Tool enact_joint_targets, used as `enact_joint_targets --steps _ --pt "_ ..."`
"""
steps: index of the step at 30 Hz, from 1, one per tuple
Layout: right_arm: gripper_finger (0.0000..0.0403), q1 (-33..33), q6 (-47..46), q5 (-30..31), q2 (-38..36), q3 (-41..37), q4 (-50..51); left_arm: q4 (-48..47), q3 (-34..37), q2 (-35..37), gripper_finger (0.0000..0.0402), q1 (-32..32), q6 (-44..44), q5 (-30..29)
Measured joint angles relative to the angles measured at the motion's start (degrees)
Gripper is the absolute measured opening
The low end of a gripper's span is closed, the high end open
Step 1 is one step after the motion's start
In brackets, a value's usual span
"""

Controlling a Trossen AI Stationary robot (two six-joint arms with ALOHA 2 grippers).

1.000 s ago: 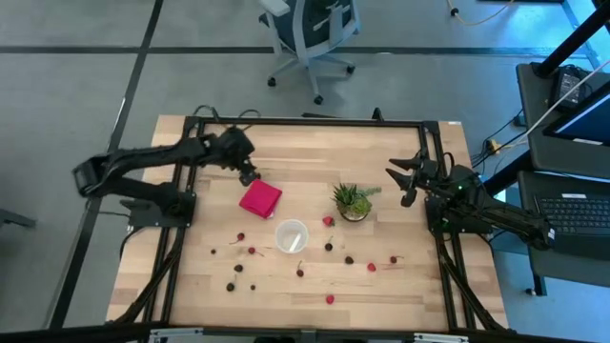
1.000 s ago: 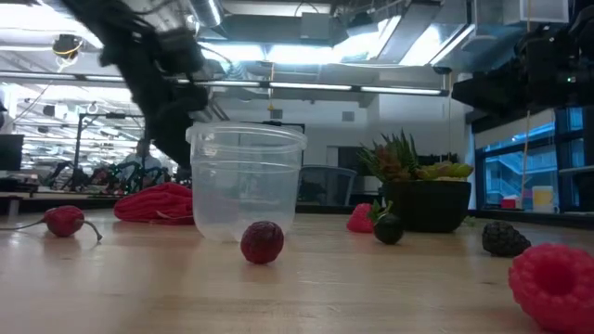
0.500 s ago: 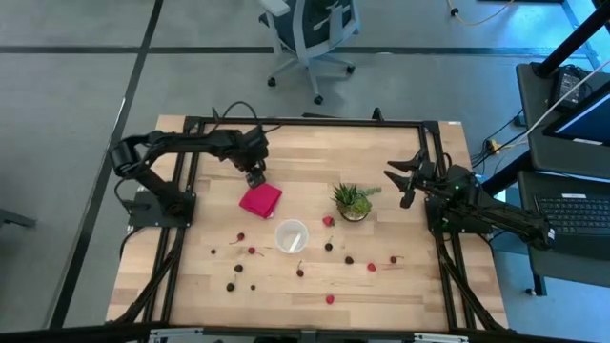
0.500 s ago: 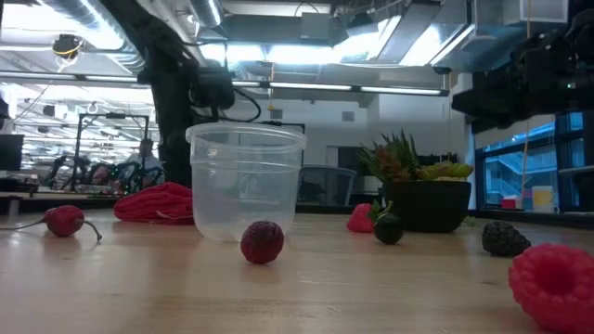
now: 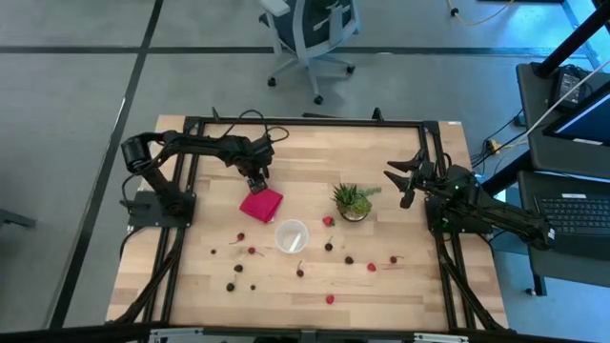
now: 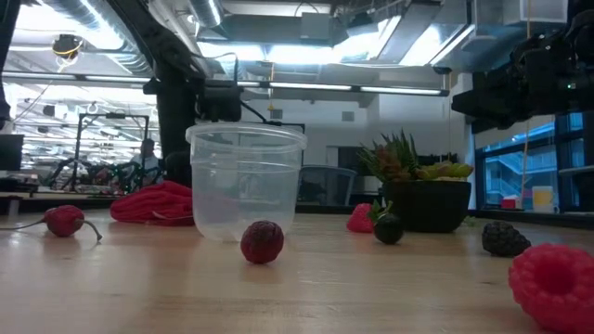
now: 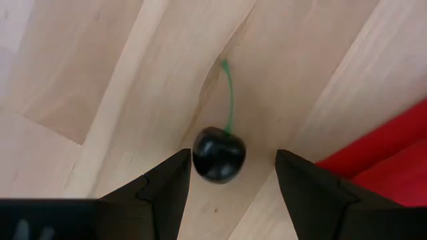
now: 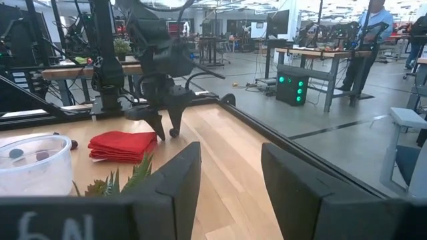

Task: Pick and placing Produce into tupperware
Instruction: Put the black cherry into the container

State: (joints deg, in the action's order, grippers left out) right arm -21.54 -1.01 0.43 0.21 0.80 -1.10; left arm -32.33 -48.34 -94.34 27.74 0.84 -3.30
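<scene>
My left gripper (image 5: 255, 180) hangs open just past the far edge of the folded red cloth (image 5: 260, 202). In the left wrist view its fingers stand on either side of a black cherry (image 7: 219, 155) with a green stem, which lies on the wood; I cannot see them touching it. The clear round tupperware (image 5: 292, 235) stands upright near the table's middle, also seen in the low view (image 6: 245, 181). Small red and dark fruits (image 5: 329, 247) lie scattered on the table's near half. My right gripper (image 5: 405, 181) waits open at the right edge.
The spiky green potted plant (image 5: 353, 201) stands right of the tupperware. The red cloth (image 7: 393, 153) lies close beside the left gripper's finger. A black frame rail (image 5: 315, 122) runs along the table's far edge. Bare wood lies between the plant and the right gripper.
My left gripper has moved down toward the table top, ending at the far edge of the red cloth, while its arm has folded in closer to the table. The right arm has kept still.
</scene>
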Motion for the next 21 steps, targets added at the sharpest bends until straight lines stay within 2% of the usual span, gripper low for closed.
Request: enact_joint_targets --steps 11,21 --pt "0.0161 0.0 0.0 0.0 0.0 0.0 0.1 0.2 0.1 0.1 0.0203 0.3 0.0 -0.4" --pt "0.0161 0.0 0.0 0.0 0.0 0.0 0.1 0.8 0.1 0.1 0.0115 0.3 -1.1 -0.5"
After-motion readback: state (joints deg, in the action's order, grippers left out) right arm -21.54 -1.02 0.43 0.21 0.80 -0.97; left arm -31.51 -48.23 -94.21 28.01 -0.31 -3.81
